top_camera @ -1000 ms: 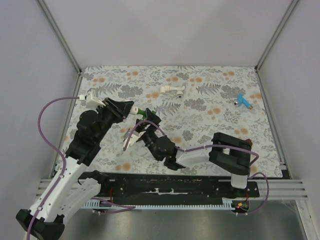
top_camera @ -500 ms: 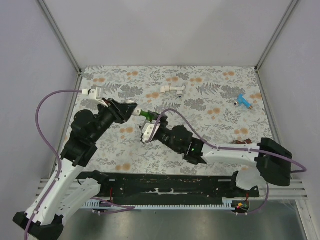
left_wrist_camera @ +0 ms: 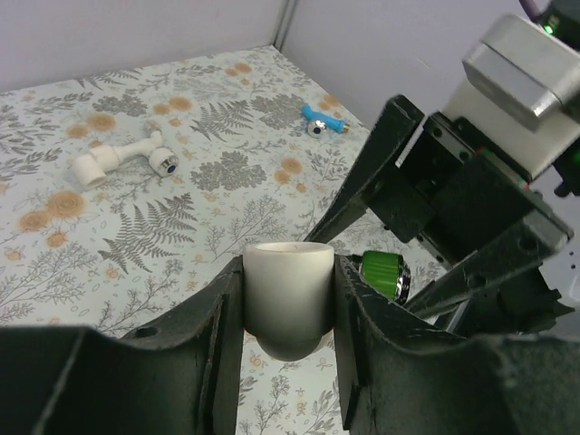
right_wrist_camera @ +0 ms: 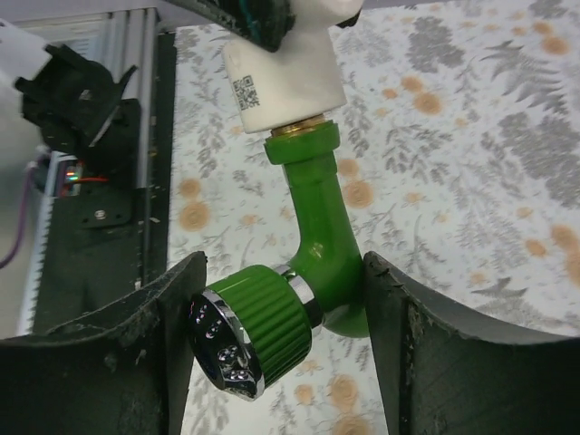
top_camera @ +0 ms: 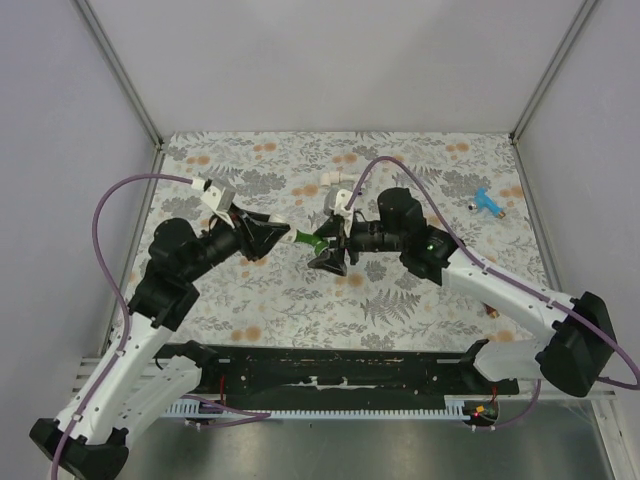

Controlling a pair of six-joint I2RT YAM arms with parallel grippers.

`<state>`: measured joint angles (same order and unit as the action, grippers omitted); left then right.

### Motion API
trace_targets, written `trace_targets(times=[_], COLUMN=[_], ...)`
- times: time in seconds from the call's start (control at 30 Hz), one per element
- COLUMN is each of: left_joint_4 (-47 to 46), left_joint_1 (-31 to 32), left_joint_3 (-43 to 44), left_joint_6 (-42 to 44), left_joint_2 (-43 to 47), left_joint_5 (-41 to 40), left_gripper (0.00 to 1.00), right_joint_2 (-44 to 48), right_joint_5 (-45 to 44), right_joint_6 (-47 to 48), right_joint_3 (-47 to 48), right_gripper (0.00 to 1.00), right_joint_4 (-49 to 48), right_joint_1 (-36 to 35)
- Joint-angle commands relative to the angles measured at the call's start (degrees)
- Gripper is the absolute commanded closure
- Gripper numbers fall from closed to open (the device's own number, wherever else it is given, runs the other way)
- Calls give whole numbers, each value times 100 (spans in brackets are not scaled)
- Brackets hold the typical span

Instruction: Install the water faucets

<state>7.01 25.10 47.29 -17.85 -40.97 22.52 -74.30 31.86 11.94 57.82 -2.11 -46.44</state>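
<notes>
Left end effector is clamped on the white fitting, with the green faucet sticking out of it, over the surface's middle. Right end effector pinches the faucet's body and knob. Blue faucet lies near the right edge.

My view: a small panelled booth around a patterned table

From the overhead camera, the table wears a pale cloth printed with grey ferns and orange blossoms. Plain lilac-grey walls close it in at 9 o'clock, 12 o'clock and 3 o'clock. Slim aluminium posts climb from the far corners toward 11 o'clock and 1 o'clock. At 6 o'clock I see a black rail, with brushed metal sheet below it. The light is soft and even.
</notes>
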Motion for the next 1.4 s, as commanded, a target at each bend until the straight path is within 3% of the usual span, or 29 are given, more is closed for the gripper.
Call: trace_targets(times=[0.0,0.17,0.27,0.33,0.43,0.53,0.8,0.97,1.17,1.37], left_joint_4=[-523,-964,-1078,-1070,-1166,-1587,-1982,-2527,-3064,-3556], left_joint_1=[-23,-23,-23,-23,-14,-23,-14,-23,-23,-23], left_joint_3=[-298,-492,-649,-756,-1001,-1239,-1266,-1441,-1521,-1556], left_joint_6=[256,45,-383,-762,-1527,-2151,-2776,-2909,-2996,-3032], left_joint_2=[98,72,54,54,45,45,-183,-157,-174,-245], left_joint_5=[796,1359,1029,571,-185,-415,-424,-205,190,516], left_gripper=[98,98,98,98,98,98,98,98,98,98], right_joint_2=[66,-409,-532,-471,-305,-68,899,1067,953,593], right_joint_5=[1320,2420,2292,1966,1605,1307,208,233,900,1454], right_joint_6=[-1043,-1914,-2143,-1986,-1714,-1608,-1467,-1510,-1818,-2424], right_joint_3=[484,783,888,862,722,476,-578,-842,-896,-773], right_gripper=[91,92,90,77,45,29,7,6,5,13], right_joint_4=[729,782,800,835,835,704,-246,-254,-667,-1344], right_joint_1=[661,1162,1303,1304,1304,1304,1304,1304,1304,1304])
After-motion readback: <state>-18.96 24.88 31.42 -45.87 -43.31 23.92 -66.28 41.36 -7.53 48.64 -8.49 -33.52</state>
